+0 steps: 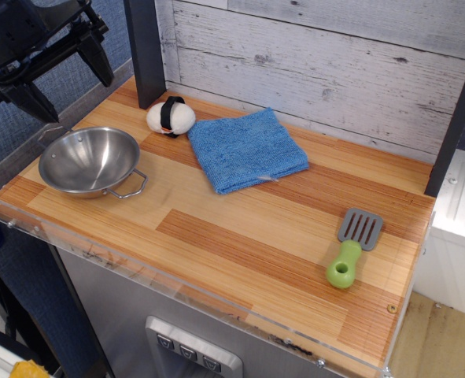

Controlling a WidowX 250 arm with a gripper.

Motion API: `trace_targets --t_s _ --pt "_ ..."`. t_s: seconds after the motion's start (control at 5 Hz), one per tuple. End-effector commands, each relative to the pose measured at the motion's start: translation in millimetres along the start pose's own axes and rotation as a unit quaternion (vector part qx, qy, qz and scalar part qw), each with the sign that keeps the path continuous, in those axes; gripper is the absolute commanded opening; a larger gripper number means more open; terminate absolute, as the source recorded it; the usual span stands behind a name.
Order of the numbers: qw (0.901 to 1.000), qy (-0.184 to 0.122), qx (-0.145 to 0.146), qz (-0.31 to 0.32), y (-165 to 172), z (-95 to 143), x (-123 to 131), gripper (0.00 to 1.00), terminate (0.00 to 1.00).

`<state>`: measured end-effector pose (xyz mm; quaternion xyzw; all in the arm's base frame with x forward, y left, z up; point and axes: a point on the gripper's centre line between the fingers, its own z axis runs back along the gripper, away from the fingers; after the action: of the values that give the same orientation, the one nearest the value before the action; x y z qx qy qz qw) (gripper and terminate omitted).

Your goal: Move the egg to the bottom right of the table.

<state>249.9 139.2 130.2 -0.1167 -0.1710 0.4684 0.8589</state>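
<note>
The gripper (63, 79) hangs open and empty, far from the egg (170, 116), which is round and could roll off the table (240, 244) if bumped.

egg (171, 117) just left of blue cloth (246, 150) | steel bowl (90, 161) further left | spatula (353, 246) off right | gripper (68, 79) up top-left, fingers spread

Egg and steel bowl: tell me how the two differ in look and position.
The egg is white with a black band and looks soft; the steel bowl is shiny bare metal. The egg is much smaller than the bowl. The egg lies by the back wall next to the blue cloth; the bowl stands nearer the table's front edge. Both rest untouched on the table.
</note>
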Motion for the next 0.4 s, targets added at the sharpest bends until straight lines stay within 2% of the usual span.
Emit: trace_targets --t_s 0.0,0.2 --pt "1.0000 0.000 0.000 0.000 0 0 0 1.00 0.00" --pt "0.9998 -0.013 0.010 0.010 -13 -7 13 1.00 0.00"
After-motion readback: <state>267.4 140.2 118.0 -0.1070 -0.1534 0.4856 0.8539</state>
